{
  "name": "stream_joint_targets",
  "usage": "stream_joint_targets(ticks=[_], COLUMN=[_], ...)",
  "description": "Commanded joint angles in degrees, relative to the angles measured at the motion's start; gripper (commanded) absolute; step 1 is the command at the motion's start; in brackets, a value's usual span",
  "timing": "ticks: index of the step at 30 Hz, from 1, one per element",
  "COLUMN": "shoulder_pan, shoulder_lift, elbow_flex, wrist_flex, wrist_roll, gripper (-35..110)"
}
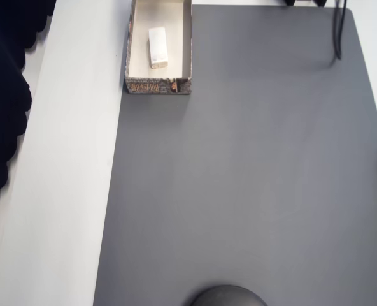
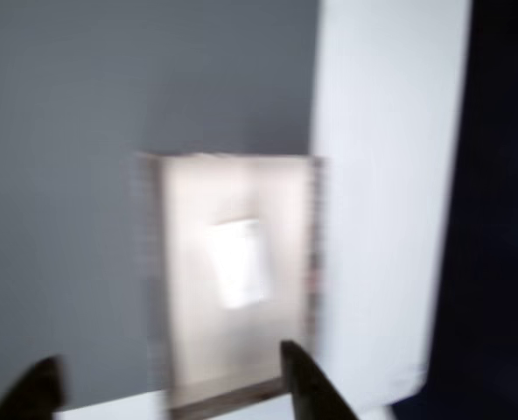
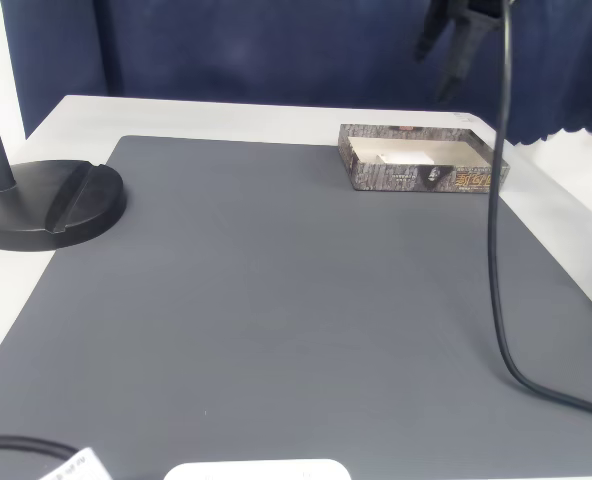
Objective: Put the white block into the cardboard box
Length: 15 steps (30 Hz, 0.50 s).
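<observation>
The white block (image 1: pixel 157 46) lies flat on the floor of the cardboard box (image 1: pixel 187 44), which stands at the top edge of the overhead view where the grey mat meets the white table. The blurred wrist view looks down on the box (image 2: pixel 185 350) with the block (image 2: pixel 239 262) at its middle. My gripper (image 2: pixel 167 372) hangs above the box, open, with nothing between its dark fingers (image 2: pixel 303 376). From the fixed view, the gripper (image 3: pixel 442 58) is high over the box (image 3: pixel 416 178), apart from it.
A grey mat (image 1: pixel 246 185) covers most of the white table (image 1: pixel 67 191). A black stand base (image 3: pixel 51 205) sits at the left. A black cable (image 3: pixel 496 250) hangs down the right side. A dark blue curtain (image 3: pixel 276 50) backs the table.
</observation>
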Motion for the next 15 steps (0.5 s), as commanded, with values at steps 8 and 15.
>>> stream_joint_targets(ticks=[8,15], shoulder_pan=[-21.6,-37.5], shoulder_lift=[25.3,34.3], elbow_flex=[24.3,34.1], wrist_flex=[7.0,4.0], wrist_roll=[-26.7,-43.0], gripper=[-1,-2])
